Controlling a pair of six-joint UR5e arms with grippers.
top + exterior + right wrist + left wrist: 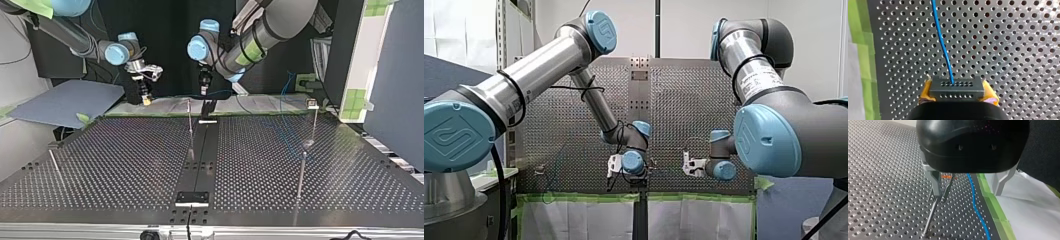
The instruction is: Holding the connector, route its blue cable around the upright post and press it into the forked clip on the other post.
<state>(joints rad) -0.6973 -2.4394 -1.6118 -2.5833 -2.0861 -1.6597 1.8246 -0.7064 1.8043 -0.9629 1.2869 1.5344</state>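
Perforated metal surface shows in every view, edged along one side by a strip of green tape with white sheeting beyond it.

The right pincer is closed on a black connector. Its yellow pads press against the connector's two short ends. The blue cable leaves one hole in the connector's face and runs straight ahead, away over the holes.

The left pincer stands open, its metal fingers wide apart and gripping nothing. One finger hangs just in front of the top of a thin upright post, which ends in a forked clip with a small orange mark above it. A stretch of the blue cable lies on the surface under the gap between the fingers. It runs beside the tape and is clear of the post and the clip.

In the top view both pincers hover near the far edge, the right one at the view's left. Another post with a small pale head stands well apart at that view's right.
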